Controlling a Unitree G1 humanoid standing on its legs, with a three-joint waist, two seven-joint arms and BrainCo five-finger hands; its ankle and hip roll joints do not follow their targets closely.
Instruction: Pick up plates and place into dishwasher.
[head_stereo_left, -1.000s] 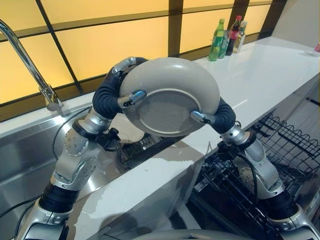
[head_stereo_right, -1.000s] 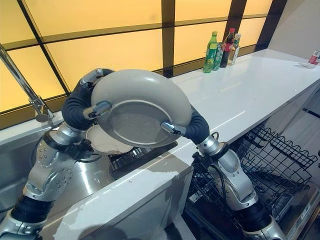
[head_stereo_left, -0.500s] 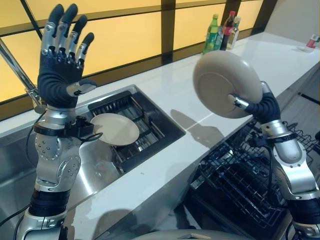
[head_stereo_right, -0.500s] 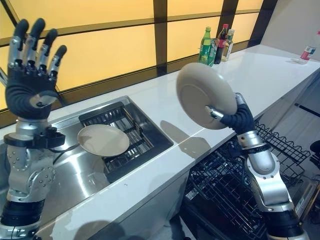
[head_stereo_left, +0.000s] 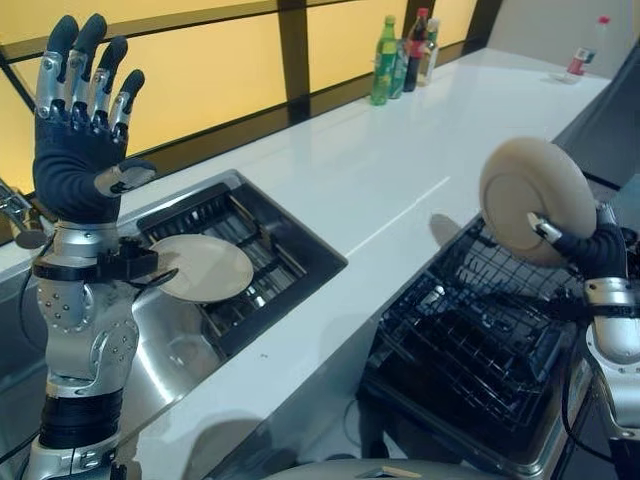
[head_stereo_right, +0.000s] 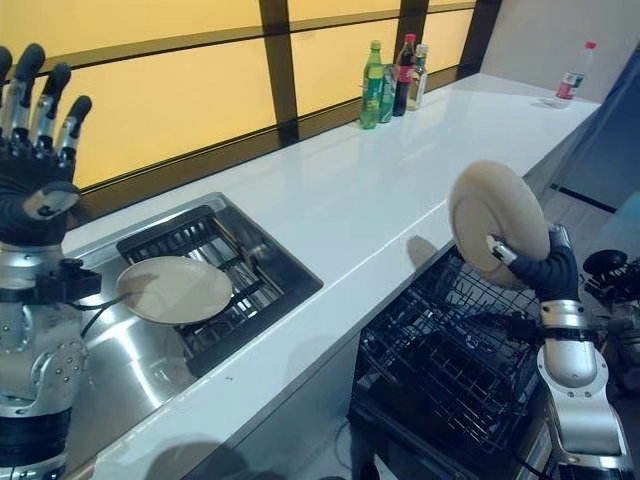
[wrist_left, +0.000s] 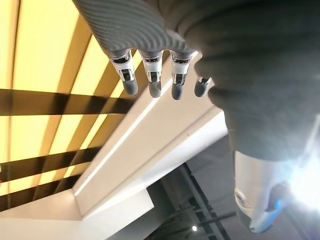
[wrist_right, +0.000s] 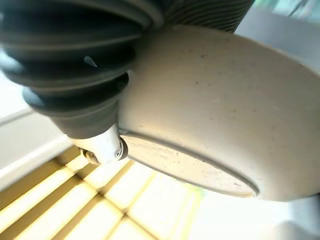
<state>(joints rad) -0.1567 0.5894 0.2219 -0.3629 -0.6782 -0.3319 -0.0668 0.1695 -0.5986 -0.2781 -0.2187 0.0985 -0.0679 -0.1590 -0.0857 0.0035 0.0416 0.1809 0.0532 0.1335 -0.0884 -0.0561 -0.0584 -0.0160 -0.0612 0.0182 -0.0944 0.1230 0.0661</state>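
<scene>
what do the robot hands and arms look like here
Both arms are silver-grey metal with rounded joint housings and black bands lower down. Each robot hand, the left and the right, has a dark ribbed cover over the wrist and the back of the hand. The left shows silver fingers with dark tips and a silver thumb. The right shows a silver thumb.
</scene>
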